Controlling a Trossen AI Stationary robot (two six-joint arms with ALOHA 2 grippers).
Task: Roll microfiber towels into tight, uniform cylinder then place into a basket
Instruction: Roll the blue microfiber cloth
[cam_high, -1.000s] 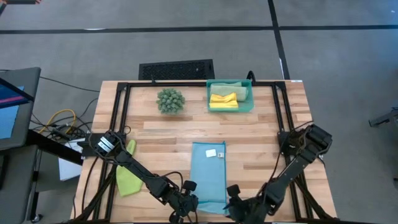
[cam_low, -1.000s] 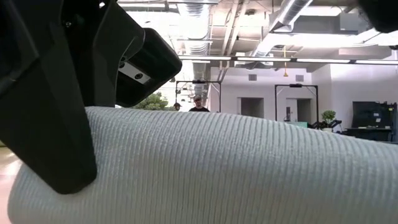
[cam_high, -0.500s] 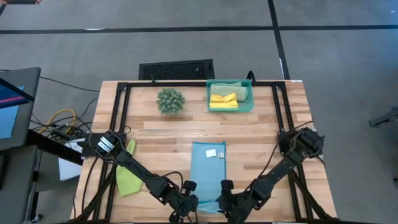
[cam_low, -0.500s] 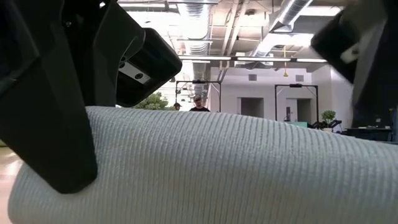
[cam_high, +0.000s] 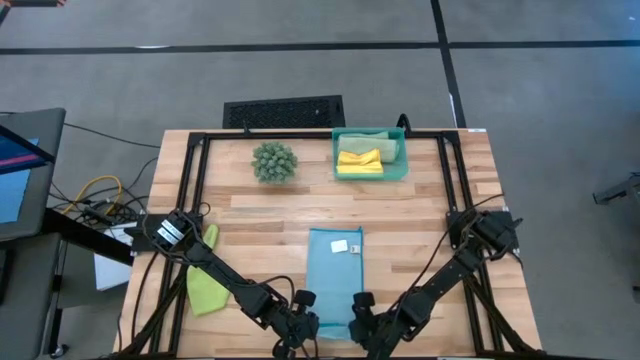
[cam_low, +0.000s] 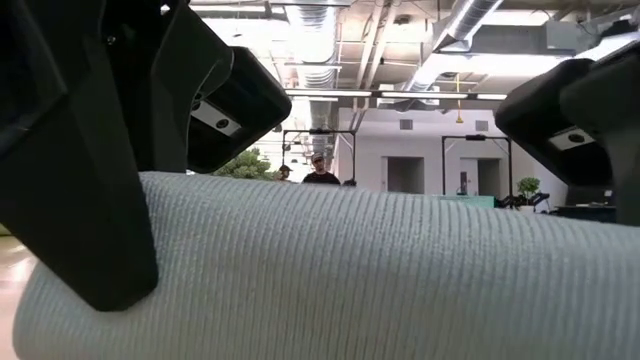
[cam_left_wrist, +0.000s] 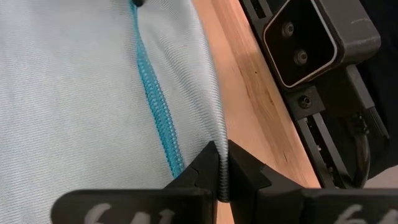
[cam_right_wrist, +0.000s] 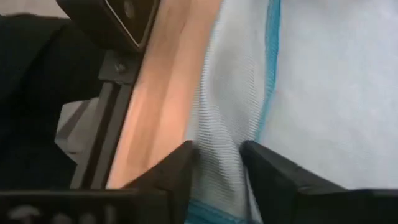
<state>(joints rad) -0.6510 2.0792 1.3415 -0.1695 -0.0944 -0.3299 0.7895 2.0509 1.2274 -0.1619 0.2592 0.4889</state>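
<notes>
Two towels in the basket (cam_high: 401, 165)
Yellow (cam_high: 360, 161) and sage (cam_high: 375, 136) inside, at the table's far edge; left gripper (cam_left_wrist: 221, 172) pinches the blue towel (cam_high: 333, 275), right gripper (cam_right_wrist: 219, 163) straddles it.

I see the light blue towel (cam_left_wrist: 81, 93) as soft ribbed cloth with a darker stitched hem, its edge pinched between the matt black plastic fingers (cam_left_wrist: 199, 177) of my left hand (cam_left_wrist: 221, 180). Beside that hand the tabletop (cam_left_wrist: 261, 93) is smooth, pale varnished wood. My right hand (cam_right_wrist: 217, 168) looks the same matt black, with woven cloth between its fingers.
</notes>
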